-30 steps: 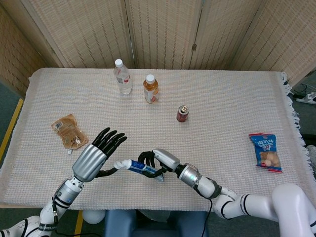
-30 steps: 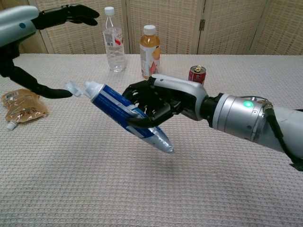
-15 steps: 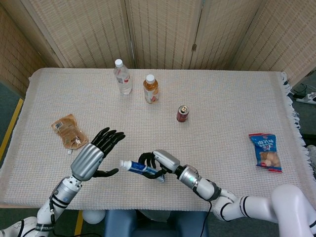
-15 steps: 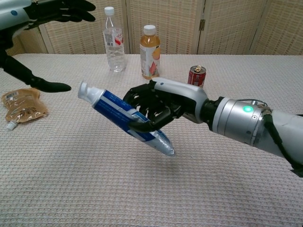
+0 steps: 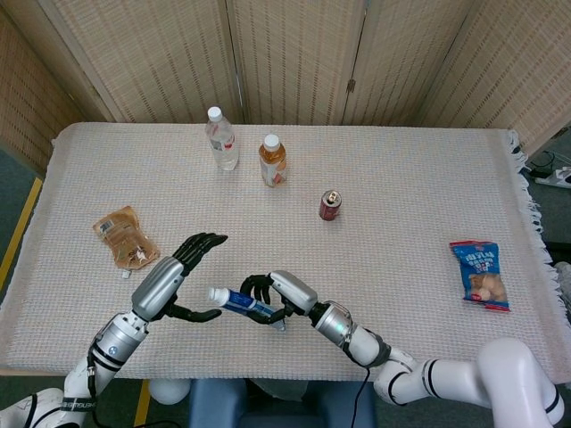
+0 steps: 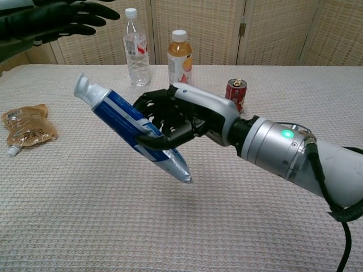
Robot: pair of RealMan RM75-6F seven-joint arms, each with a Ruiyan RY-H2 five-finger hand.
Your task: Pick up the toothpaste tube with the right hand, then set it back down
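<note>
My right hand (image 6: 176,116) grips a blue and white toothpaste tube (image 6: 127,124) around its middle and holds it above the table, white cap pointing up and left, crimped end down. In the head view the same tube (image 5: 237,303) sits in the right hand (image 5: 272,300) near the table's front edge. My left hand (image 5: 174,276) hovers just left of the cap with fingers spread and nothing in it; only its dark fingers (image 6: 57,14) show at the top left of the chest view.
On the woven tablecloth (image 5: 401,196) stand a clear water bottle (image 5: 221,138), an orange drink bottle (image 5: 273,160) and a small red can (image 5: 330,204). A tan pouch (image 5: 123,237) lies at the left, a blue snack bag (image 5: 480,274) at the right.
My right hand has lifted the tube and carried it leftward, tilting the cap higher. The left hand has risen, its thumb drawing back and out of the chest view.
</note>
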